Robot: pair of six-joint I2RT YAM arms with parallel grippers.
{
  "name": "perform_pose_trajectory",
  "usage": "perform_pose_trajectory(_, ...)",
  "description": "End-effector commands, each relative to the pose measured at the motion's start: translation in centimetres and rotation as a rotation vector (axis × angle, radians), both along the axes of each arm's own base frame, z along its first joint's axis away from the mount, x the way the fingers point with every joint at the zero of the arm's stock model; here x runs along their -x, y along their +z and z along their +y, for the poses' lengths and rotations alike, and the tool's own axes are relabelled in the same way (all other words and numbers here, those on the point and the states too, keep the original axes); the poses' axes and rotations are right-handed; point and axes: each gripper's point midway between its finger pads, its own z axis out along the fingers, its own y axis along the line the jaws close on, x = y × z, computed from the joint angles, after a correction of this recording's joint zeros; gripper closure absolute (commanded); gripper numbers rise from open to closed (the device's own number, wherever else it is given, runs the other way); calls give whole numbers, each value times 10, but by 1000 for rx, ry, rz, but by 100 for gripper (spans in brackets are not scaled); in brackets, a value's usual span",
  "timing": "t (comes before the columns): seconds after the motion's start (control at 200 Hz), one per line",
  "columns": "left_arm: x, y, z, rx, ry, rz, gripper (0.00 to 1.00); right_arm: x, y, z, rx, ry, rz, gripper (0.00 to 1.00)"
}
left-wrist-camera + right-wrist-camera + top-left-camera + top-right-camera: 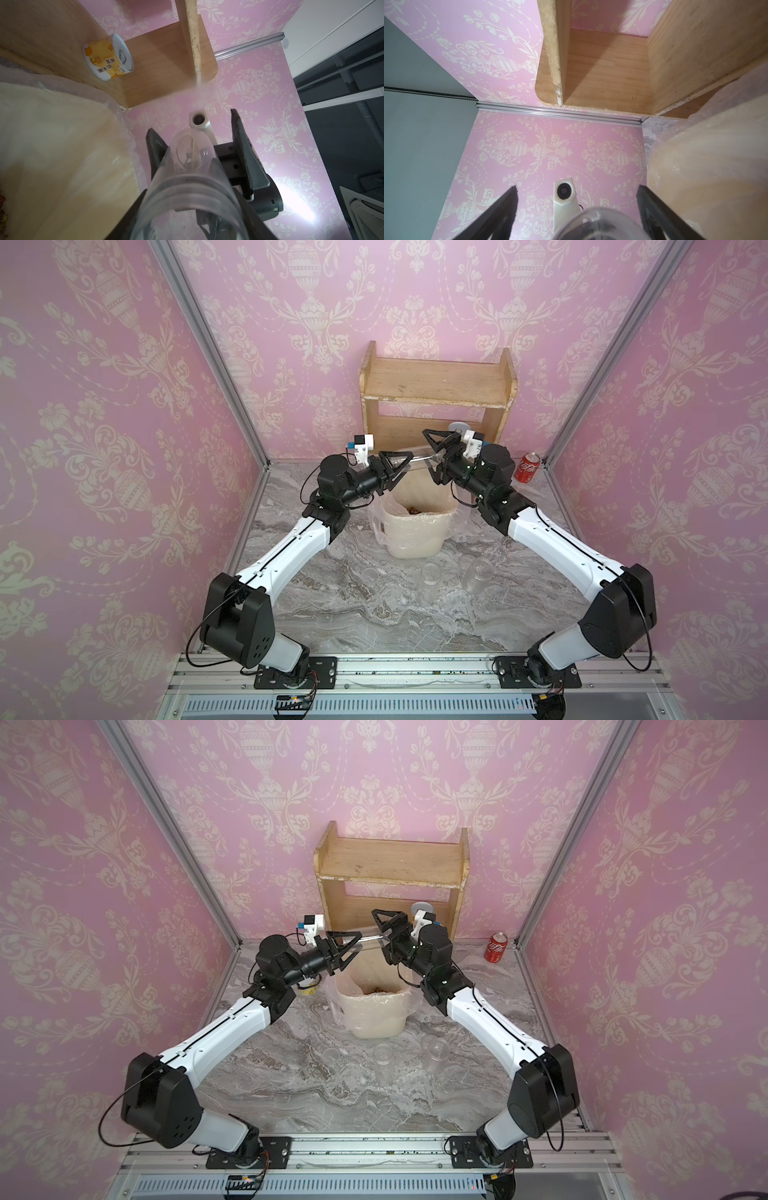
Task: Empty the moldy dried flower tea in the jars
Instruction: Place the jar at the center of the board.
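Now | marble tabletop (374,614), pink damask walls (124,406) | left tool (405,468) clamped on clear jar (419,462) | right tool (430,456) spread apart

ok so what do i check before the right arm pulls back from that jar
1. Left gripper shut on the jar: ok.
2. Right gripper open: ok.
3. Both right fingers off the jar wall: cannot tell; one looks very close in the left wrist view.
4. Jar emptied: ok, its walls look clear.
5. Jar above the bin: ok.
6. Retreat path free of the shelf: cannot tell.
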Motion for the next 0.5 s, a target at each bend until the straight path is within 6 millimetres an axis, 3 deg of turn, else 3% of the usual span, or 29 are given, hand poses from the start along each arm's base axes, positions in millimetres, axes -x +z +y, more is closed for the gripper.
perform_pose_trajectory(0.0, 18, 29, 1, -43, -24, -111, 59, 7, 6, -4, 38, -5, -44, 1)
perform_pose_trajectory(0.195, 44, 31, 5, -245, -82, -172, 60, 17, 4, -38, 242, -102, -68, 0)
perform_pose_trajectory(0.49, 102, 24, 39, -616, -137, -238, 62, 47, 6, -89, 725, -198, -142, 0)
